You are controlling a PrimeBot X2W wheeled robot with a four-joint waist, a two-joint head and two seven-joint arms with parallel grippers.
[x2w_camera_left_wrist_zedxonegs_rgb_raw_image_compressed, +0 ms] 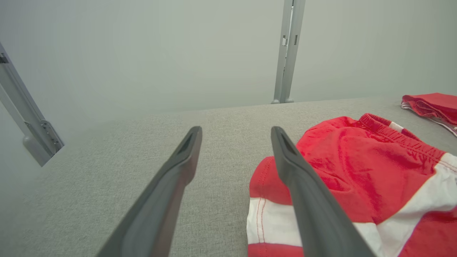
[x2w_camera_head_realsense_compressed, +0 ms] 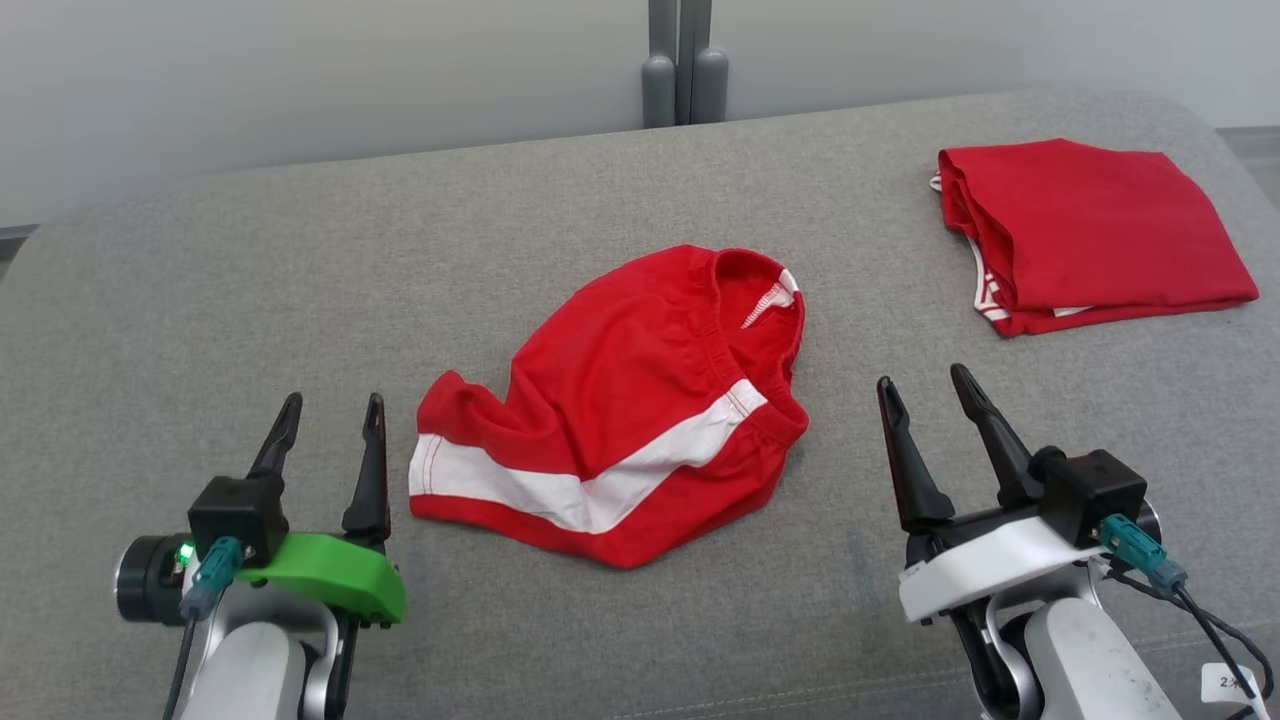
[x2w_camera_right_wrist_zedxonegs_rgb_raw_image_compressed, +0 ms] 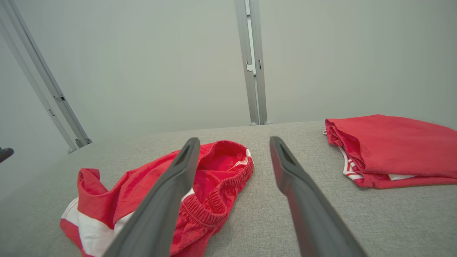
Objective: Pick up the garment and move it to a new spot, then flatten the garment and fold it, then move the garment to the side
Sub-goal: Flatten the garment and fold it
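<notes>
While the red shorts (x2w_camera_head_realsense_compressed: 620, 420) lie crumpled in the middle of the grey worktop (x2w_camera_head_realsense_compressed: 300, 280), a little nearer its front edge than its back edge, both arms sit low at the front. The left gripper (x2w_camera_head_realsense_compressed: 332, 405) is near the front left corner. Its two dark fingers stand wide apart and hold nothing. The right gripper (x2w_camera_head_realsense_compressed: 925, 380) is near the front right corner, and its fingers are spread wide and empty too.

The shorts lie on a slant. The leg end with the white stripe points to the front left, and the stretchy waist points to the back right. So the leg end is just beside the left gripper, off to its right side, not touching it. The waist is farther from the right gripper, off to its left. I think the left arm is nearer, and it needs to turn a bit to its right to reach the leg hem.

In the left wrist view one finger (x2w_camera_left_wrist_zedxonegs_rgb_raw_image_compressed: 307, 200) covers part of the hem, and the shorts run off the bottom and right of that view. The other leg seems tucked under, so I cannot tell how it lies. A folded red cloth (x2w_camera_head_realsense_compressed: 1090, 235) rests near the back right corner, well apart.
</notes>
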